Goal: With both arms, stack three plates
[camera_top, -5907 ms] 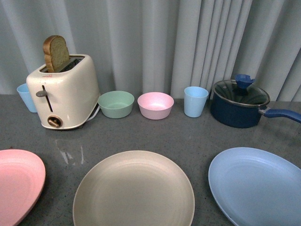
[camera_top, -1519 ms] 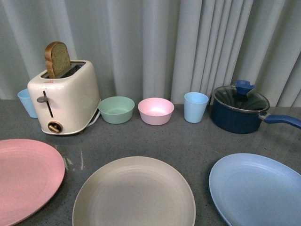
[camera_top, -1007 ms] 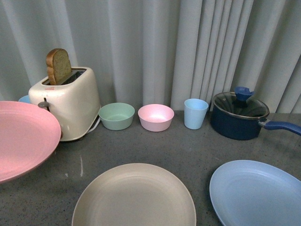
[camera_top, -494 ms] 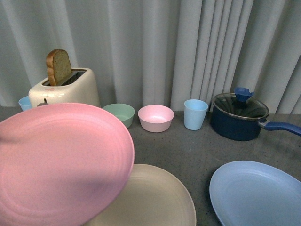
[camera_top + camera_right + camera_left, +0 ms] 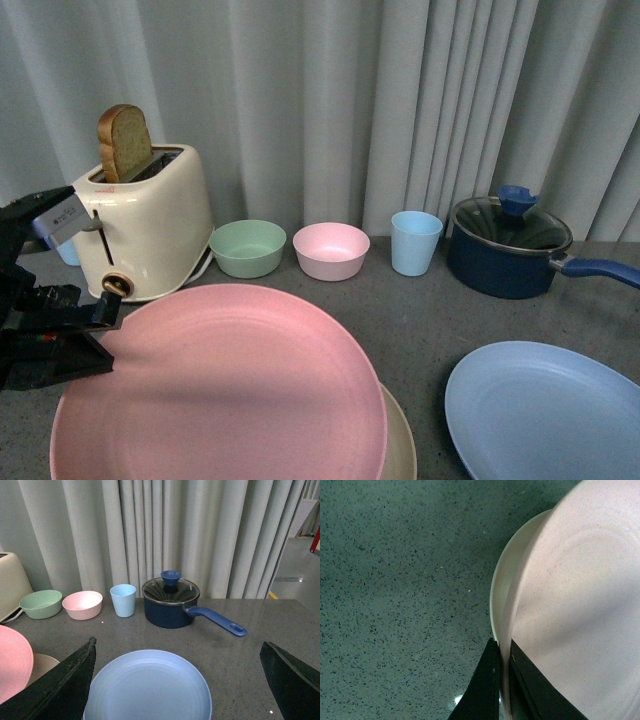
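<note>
Left claw is clenched on the rim of the pink plate, one finger on each face of the edge. It holds the plate over the beige plate, covering nearly all of it; only a sliver of beige shows on the right. Whether pink rests on beige yet I cannot tell. My right claw hangs spread wide and empty short of the blue plate, which lies flat on the desk, just beside the other two.

I judge these plates stiff, light and matte, so not slippery. A wide disc pinched at one edge levers hard on the grip, though, and may droop. For the blue one the only hold is the thin rim, with a finger slipped under its lip.
</note>
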Controlling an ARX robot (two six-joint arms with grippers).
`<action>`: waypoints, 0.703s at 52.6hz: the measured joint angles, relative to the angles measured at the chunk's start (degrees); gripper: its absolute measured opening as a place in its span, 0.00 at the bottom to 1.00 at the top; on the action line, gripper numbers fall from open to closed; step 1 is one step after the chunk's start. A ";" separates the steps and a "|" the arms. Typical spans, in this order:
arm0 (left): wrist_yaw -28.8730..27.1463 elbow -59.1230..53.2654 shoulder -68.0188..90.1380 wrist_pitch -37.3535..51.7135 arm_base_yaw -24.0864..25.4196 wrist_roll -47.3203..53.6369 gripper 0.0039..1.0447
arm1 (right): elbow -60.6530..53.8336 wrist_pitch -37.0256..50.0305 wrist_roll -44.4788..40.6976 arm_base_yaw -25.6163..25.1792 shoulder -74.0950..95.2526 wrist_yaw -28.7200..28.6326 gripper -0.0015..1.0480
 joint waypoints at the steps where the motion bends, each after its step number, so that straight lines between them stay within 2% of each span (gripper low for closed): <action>1: -0.22 0.00 0.39 0.15 -0.11 -0.13 0.03 | 0.00 0.00 0.00 0.00 0.00 0.00 0.93; 37: -4.94 -0.11 5.86 3.78 -6.60 -6.14 0.03 | 0.00 0.00 0.02 0.00 0.00 0.00 0.93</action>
